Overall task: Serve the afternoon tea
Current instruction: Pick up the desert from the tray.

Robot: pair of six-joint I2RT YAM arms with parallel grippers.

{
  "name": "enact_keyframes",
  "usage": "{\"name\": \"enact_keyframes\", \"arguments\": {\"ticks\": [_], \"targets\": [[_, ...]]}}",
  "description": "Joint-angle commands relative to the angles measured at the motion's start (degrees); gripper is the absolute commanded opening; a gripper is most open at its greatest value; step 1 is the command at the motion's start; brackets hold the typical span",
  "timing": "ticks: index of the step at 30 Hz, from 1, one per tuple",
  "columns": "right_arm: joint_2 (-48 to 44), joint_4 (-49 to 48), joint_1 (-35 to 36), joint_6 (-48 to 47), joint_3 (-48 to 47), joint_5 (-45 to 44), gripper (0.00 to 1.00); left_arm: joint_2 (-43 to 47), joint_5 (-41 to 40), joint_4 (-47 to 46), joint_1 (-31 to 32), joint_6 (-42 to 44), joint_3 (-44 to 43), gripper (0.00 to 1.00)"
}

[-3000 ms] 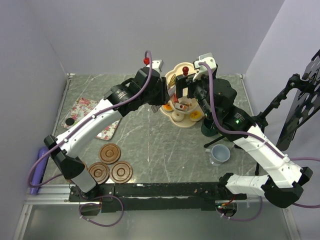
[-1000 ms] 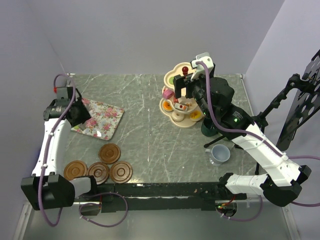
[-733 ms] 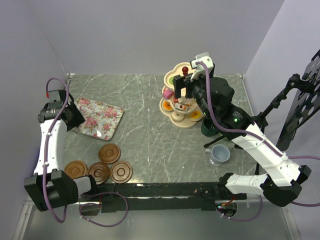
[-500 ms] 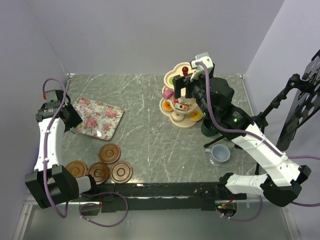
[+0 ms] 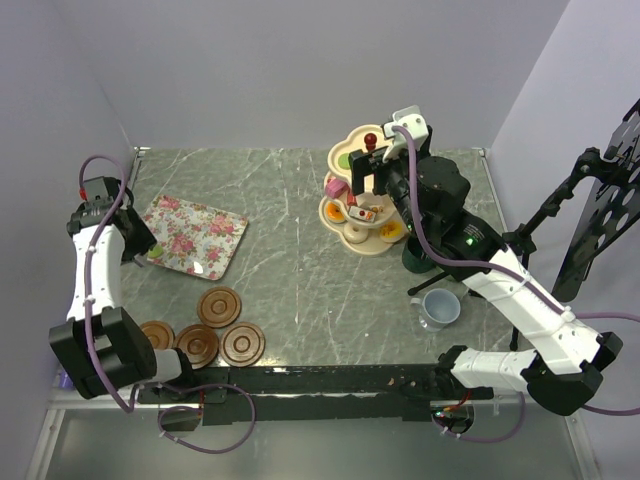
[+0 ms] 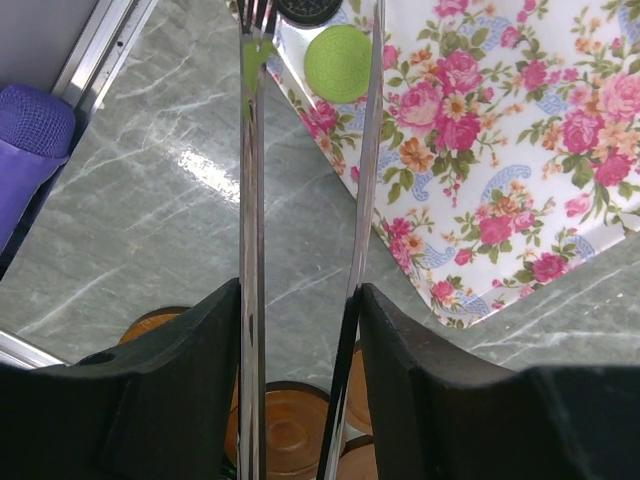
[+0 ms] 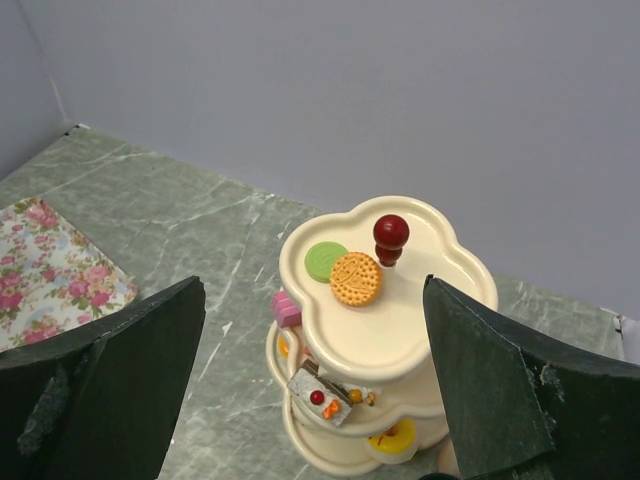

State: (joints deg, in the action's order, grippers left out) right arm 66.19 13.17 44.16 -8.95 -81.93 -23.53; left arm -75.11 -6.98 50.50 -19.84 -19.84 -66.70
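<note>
Tongs of thin metal (image 6: pixel 250 250) are clamped in my left gripper (image 6: pixel 300 300). Their blades are spread on either side of the flat green round cake (image 6: pixel 338 62) on the floral rectangular tray (image 6: pixel 520 150), having just released it. My right gripper (image 7: pixel 312 285) hangs wide apart above the cream three-tier scalloped stand (image 7: pixel 400 330), which the cake was taken from.

A cream three-tier scalloped stand (image 7: pixel 430 300) with a red knob (image 7: pixel 390 232) stands upright at the back of the grey marbled worktop (image 5: pixel 300 260), just right of centre. Its top tier carries a flat green disc (image 7: pixel 325 262) and a round orange biscuit (image 7: pixel 356 279), touching, just beside the knob. A pink cake (image 7: pixel 286 308) sits at the middle tier's left edge. A grey slice with red topping (image 7: pixel 318 388) and a yellow piece (image 7: pixel 395 435) lie lower down. Another green disc (image 6: pixel 338 50) lies on a floral tray (image 6: pixel 520 150). Four brown round saucers (image 5: pixel 219 306) lie flat in a cluster near the front left edge, one partly hidden. A grey-blue mug (image 5: pixel 438 308) stands upright on the right. A dark green mug (image 5: pixel 415 260), largely hidden, stands between it and the stand.
</note>
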Motion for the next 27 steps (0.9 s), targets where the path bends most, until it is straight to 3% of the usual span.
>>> {"name": "enact_keyframes", "arguments": {"ticks": [1,27], "targets": [[-1.6,-3.4,-0.7,-1.0,0.4,-0.5,0.96,-1.0,-1.4,-1.1,-0.6,0.9,-2.2,0.52],[-0.4,-2.6,-1.9,0.0,-0.5,0.9,0.96,-4.3,-1.0,-5.3,-1.8,2.3,0.9,0.52]]}}
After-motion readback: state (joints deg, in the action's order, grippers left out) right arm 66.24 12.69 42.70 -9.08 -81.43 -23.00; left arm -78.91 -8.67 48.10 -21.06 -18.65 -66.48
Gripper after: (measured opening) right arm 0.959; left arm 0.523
